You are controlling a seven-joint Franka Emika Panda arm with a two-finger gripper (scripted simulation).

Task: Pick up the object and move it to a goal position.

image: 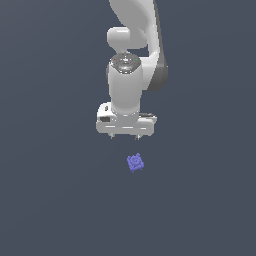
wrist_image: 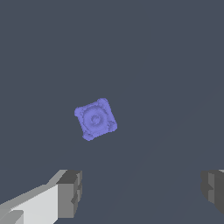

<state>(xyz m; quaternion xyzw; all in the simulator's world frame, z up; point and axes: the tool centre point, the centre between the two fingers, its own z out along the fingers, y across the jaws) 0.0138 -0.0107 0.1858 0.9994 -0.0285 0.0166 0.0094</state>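
The object (image: 135, 162) is a small blue-purple lumpy block lying on the dark grey floor, its face with a round ring mark turned up. In the wrist view the object (wrist_image: 96, 119) sits turned at an angle, apart from both fingers. My white gripper (image: 125, 136) hangs above the floor, a little toward the exterior view's left of the object and not touching it. It is open: the two grey fingertips (wrist_image: 70, 194) stand far apart with nothing between them, and the gap of my gripper (wrist_image: 142, 190) is much wider than the object.
A plain dark grey surface (image: 50, 200) fills both views. The white arm (image: 132, 35) rises out of the top of the exterior view. No other objects or edges show.
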